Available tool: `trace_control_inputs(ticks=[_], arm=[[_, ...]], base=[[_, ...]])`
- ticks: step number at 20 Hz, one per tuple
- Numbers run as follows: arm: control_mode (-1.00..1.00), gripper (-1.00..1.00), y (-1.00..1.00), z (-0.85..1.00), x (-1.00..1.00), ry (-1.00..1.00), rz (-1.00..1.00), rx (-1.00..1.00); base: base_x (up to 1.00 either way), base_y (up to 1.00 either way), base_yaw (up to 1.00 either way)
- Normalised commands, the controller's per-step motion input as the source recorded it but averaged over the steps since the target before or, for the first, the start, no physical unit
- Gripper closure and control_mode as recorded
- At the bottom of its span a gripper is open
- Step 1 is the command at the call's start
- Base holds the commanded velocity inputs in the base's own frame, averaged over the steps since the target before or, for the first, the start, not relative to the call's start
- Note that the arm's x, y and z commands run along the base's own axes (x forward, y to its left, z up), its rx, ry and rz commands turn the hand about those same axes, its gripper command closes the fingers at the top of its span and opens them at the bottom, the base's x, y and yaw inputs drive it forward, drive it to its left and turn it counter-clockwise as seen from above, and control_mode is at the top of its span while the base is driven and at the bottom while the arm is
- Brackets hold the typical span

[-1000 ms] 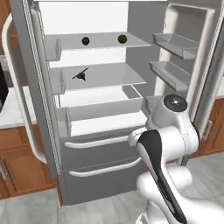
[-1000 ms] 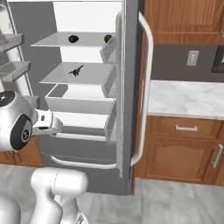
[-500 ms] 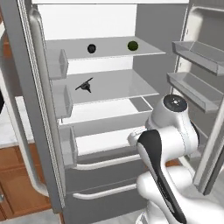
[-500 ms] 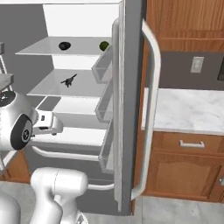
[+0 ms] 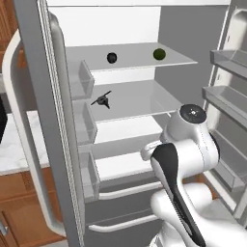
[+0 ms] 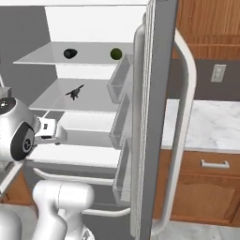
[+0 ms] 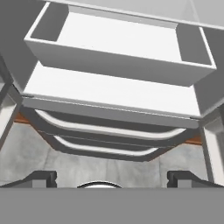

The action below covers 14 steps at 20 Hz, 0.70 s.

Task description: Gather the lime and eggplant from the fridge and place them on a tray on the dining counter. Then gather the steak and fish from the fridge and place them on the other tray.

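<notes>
The fridge stands open before me, its white interior lit. On its top shelf lie the dark eggplant at left and the green lime at right; the right base view has the eggplant and lime too. A small dark spiky item rests on the second shelf. My gripper is open and holds nothing, low in front of the white crisper bin, well below both shelves. The white hand juts toward the fridge. Both trays and the dining counter are out of view.
The left door with its bins stands close on my left, and the right door's shelves on my right. Two drawers with white curved handles lie below. A marble wall counter over wooden cabinets is beside the fridge.
Both base views have closed in on the fridge, so the base has driven nearer. The arm keeps the same pose; the items on the shelves have not moved.
</notes>
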Motion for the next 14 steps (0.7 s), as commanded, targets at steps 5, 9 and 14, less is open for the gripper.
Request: trace_control_inputs(ticks=[5, 9, 14], arm=[[1.0, -1.0, 0.0, 0.0, 0.0, 0.0, 0.0, 0.0], [1.0, -1.0, 0.0, 0.0, 0.0, 0.0, 0.0, 0.0], [-1.0, -1.0, 0.14, 0.0, 0.4, 0.0, 0.02, 0.02]], base=[[0.62, 0.03, 0.0], [0.77, 0.01, 0.0], [0.31, 0.04, 0.0]])
